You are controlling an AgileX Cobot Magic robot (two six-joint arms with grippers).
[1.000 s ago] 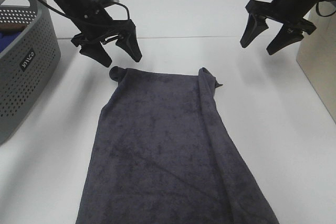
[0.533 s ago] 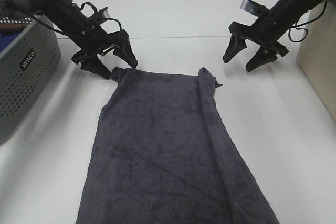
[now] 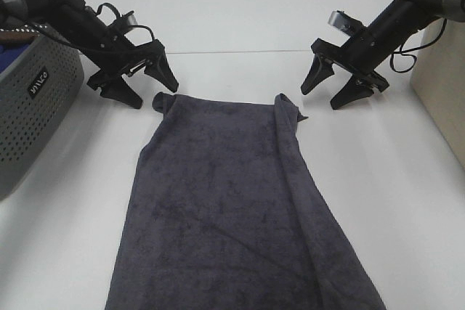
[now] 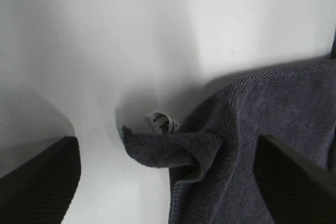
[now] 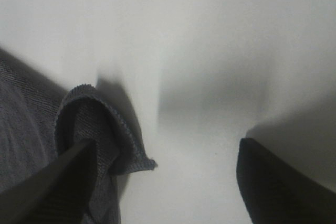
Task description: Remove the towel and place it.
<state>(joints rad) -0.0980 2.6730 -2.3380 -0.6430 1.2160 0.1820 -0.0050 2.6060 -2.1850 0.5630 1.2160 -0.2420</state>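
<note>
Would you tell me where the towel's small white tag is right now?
The white tag peeks from the towel's curled far-left corner, right between the open left gripper's jaws; the left wrist view shows it.

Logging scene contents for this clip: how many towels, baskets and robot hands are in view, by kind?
Towels: 1, the dark grey towel lying flat on the table
Baskets: 1, the grey perforated basket
Robot hands: 2, the left hand and the right hand, both open
Total: 4
</note>
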